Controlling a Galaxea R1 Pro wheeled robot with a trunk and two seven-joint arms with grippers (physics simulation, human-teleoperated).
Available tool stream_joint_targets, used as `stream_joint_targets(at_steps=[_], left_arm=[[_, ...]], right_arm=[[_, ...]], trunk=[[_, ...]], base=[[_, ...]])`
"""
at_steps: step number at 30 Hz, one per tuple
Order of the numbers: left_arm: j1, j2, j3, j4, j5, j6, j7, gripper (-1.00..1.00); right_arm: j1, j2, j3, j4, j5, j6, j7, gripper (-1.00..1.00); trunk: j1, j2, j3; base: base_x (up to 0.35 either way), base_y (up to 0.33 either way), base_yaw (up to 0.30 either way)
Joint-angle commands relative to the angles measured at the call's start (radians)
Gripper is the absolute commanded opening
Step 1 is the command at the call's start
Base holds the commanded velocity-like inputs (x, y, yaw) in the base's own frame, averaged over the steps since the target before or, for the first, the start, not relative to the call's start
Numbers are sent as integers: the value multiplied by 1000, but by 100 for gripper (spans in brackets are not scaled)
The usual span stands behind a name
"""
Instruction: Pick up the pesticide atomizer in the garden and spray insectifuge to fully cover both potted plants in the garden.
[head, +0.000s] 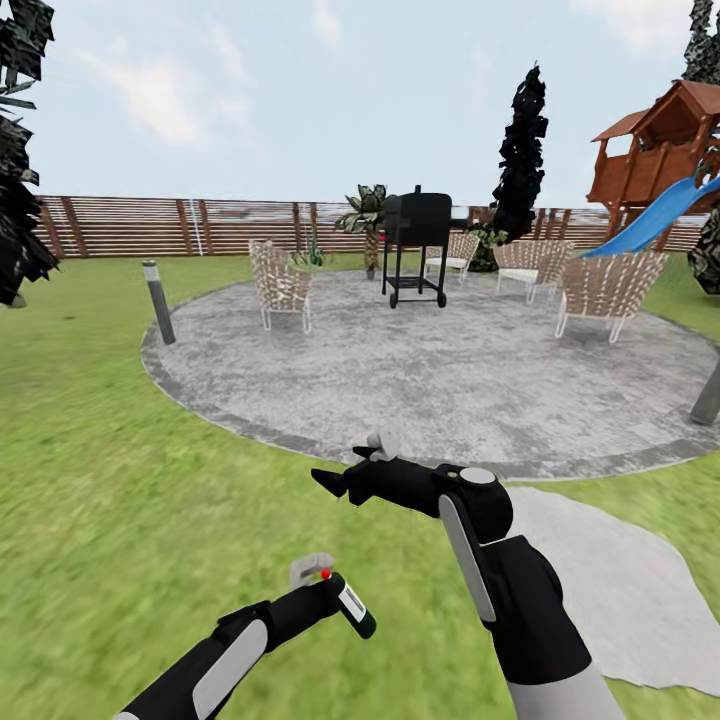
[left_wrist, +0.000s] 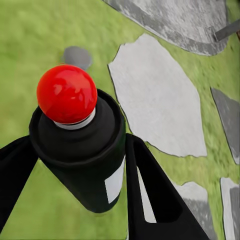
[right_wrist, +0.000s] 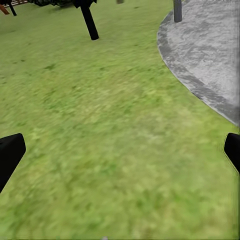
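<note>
Left gripper (left_wrist: 75, 165) jaws clamped on pesticide atomizer (left_wrist: 82, 150), bottle seated between them; right gripper (right_wrist: 120, 155) jaws wide over lawn (right_wrist: 110, 140).

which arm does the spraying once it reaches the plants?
Left. Its gripper already has the pesticide atomizer clamped between its fingers; the right gripper is open over lawn.

Spray bottle (left_wrist: 82, 150): dark body, white label, red nozzle cap, tilted, clamped in the left gripper (head: 335, 600) above the lawn (head: 120, 480).
</note>
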Motion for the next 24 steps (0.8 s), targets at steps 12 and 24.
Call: stream_joint_targets(at_steps=[12, 24], left_arm=[[-1, 1, -2, 0, 8, 3, 0, -100], [-1, 1, -2, 0, 8, 3, 0, -100]], right_arm=[[-1, -3, -1, -1, -5, 6, 0, 100], [-1, -3, -1, -2, -5, 6, 0, 100]], trunk=[[0, 0, -1], [0, 0, -1]], base=[[337, -98, 0], [337, -98, 0]])
